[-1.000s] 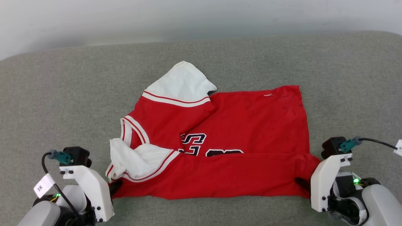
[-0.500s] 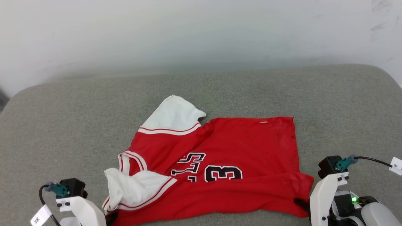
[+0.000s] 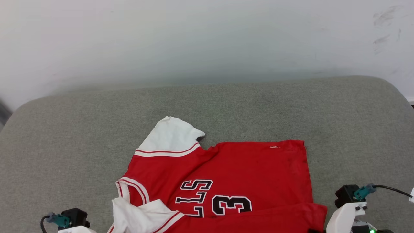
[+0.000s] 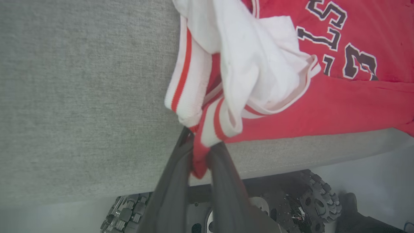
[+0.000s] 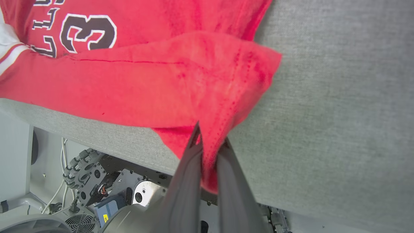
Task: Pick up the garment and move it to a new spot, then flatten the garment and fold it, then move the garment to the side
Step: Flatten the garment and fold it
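Grey woven cushion (image 3: 64, 129) spreads out before a pale wall (image 3: 194, 38), and two grippers meet one garment at its near edge. In its wrist view the left gripper (image 4: 199, 145) has its two dark fingers pinched tight on a red corner of the jersey (image 3: 252, 168), just below a bunch of red-and-white striped trim. The right gripper (image 5: 210, 142) likewise has both fingers clamped on the red hem corner at the opposite end, and a tongue of cloth hangs down between them. From these two held corners a red band runs along the cushion's front edge, doubled over the body of the jersey and touching the foot of the single black, white-outlined "3" (image 3: 231, 205). Beside the number stand three matching letters, read as S, L, L. Of the two white sleeves, the near sleeve (image 4: 258, 64) is crumpled just above the left gripper, while the far sleeve (image 3: 169, 136) lies flat, pointing toward the wall. Below the cushion's front edge, the left wrist view shows two toothed wheels (image 4: 318, 200) of the robot's base.
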